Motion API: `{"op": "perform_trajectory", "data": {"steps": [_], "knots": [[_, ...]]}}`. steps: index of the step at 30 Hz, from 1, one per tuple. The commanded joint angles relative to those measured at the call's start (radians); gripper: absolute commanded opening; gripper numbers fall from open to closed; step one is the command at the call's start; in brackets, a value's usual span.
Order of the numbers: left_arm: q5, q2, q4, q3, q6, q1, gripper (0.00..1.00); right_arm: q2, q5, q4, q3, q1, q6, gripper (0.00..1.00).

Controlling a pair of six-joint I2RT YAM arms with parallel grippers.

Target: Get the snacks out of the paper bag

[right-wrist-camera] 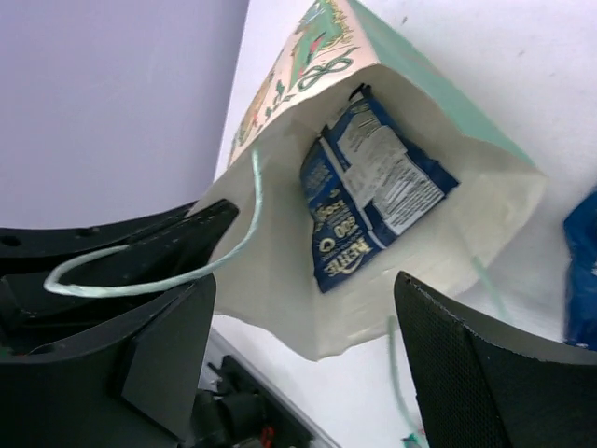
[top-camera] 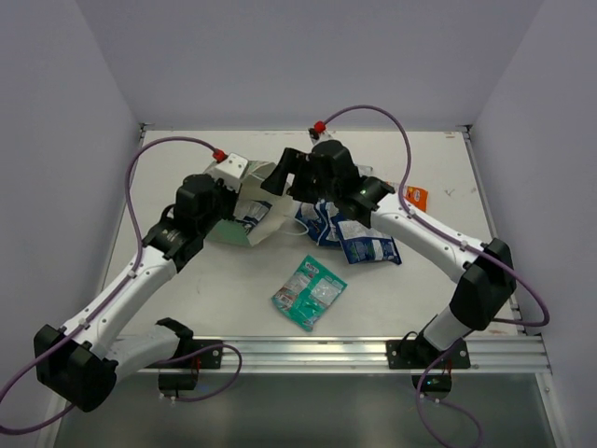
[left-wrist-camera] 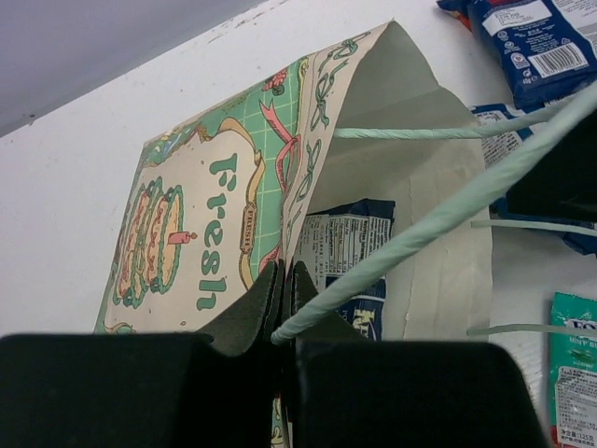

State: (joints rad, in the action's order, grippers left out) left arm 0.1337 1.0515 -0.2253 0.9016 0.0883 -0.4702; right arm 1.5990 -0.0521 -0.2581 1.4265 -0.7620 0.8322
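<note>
The task looks mostly done. A heap of blue-and-white crinkly packets (top-camera: 347, 235) lies on the white counter (top-camera: 215, 299) just behind and to the right of the right jaws. A teal-green flat packet (top-camera: 310, 292) lies nearer the arm bases than either pair of jaws. A small orange packet (top-camera: 417, 197) sits well off to the right of the right jaws. As far as can be seen, only one dark blue packet (right-wrist-camera: 373, 201) is left. It lies flat inside the green paper bag (left-wrist-camera: 201, 233), which is on its side with its mouth towards the right jaws.

The left jaws are pressed together, pinching the bag's rim beside a pale green cord handle (left-wrist-camera: 420, 219) and so keeping the mouth open. The right jaws are spread wide and hold nothing. They hang just before the mouth, with the dark blue packet straight ahead between them.

The way in is narrow. Paper walls stand close on either side of the right jaws, and a thin handle loop (right-wrist-camera: 187, 266) curves around one side of them, where it could snag. Behind those jaws there is some bare counter for drawing the packet out.
</note>
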Motion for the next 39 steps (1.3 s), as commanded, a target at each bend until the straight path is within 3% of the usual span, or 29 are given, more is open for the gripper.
{"op": "perform_trajectory", "data": {"steps": [1, 13, 29, 34, 39], "knots": [[0.000, 0.007, 0.029, 0.045, -0.024, -0.001, 0.00, 0.047, -0.046, 0.037, 0.025, -0.007, 0.115, 0.80], [-0.028, 0.031, -0.028, 0.157, -0.119, 0.001, 0.00, 0.185, -0.111, 0.191, -0.055, -0.016, 0.304, 0.79], [-0.106, 0.051, -0.025, 0.160, -0.188, 0.001, 0.00, 0.217, 0.012, -0.073, 0.006, -0.014, 0.309, 0.84], [-0.175, 0.053, -0.002, 0.169, -0.220, -0.004, 0.00, 0.257, -0.025, 0.031, -0.014, -0.016, 0.326, 0.84], [-0.227, 0.051, 0.003, 0.181, -0.251, -0.008, 0.00, 0.315, -0.064, 0.114, 0.000, -0.016, 0.352, 0.75]]}}
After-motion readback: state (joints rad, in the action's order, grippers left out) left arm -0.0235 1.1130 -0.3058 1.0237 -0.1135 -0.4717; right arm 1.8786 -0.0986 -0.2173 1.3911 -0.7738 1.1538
